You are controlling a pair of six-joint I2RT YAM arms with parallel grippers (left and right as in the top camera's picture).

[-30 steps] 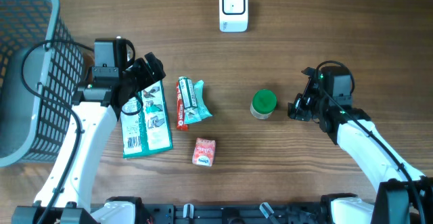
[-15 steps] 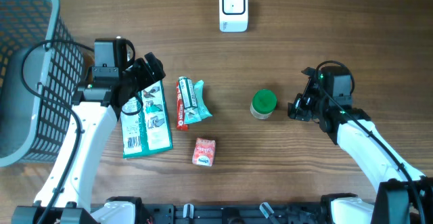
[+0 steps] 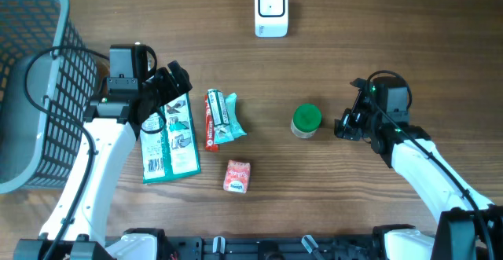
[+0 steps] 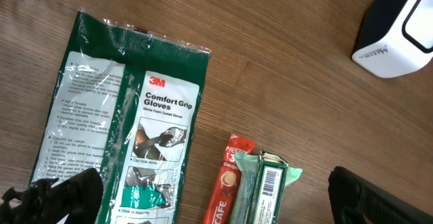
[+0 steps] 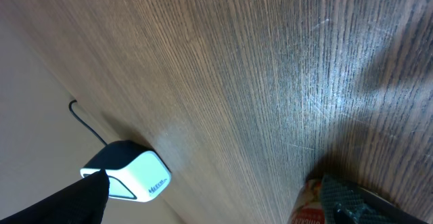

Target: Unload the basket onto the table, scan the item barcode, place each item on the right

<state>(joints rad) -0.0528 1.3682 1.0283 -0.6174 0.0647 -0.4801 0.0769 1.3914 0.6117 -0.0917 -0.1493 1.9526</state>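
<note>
The white barcode scanner (image 3: pixel 271 10) stands at the table's far edge; it also shows in the left wrist view (image 4: pixel 399 28) and the right wrist view (image 5: pixel 128 173). A green glove packet (image 3: pixel 169 138), a red coffee stick (image 3: pixel 211 120), a green pack (image 3: pixel 226 117) with its barcode facing up (image 4: pixel 269 182), a pink packet (image 3: pixel 236 177) and a green-lidded jar (image 3: pixel 306 121) lie on the wood. My left gripper (image 3: pixel 173 87) hangs open over the glove packet's top end (image 4: pixel 135 122). My right gripper (image 3: pixel 344 125) is open, just right of the jar (image 5: pixel 310 207), holding nothing.
A grey mesh basket (image 3: pixel 31 87) takes up the far left corner, close behind my left arm. The scanner's cable runs off the far edge. Bare wood lies between the scanner and the items.
</note>
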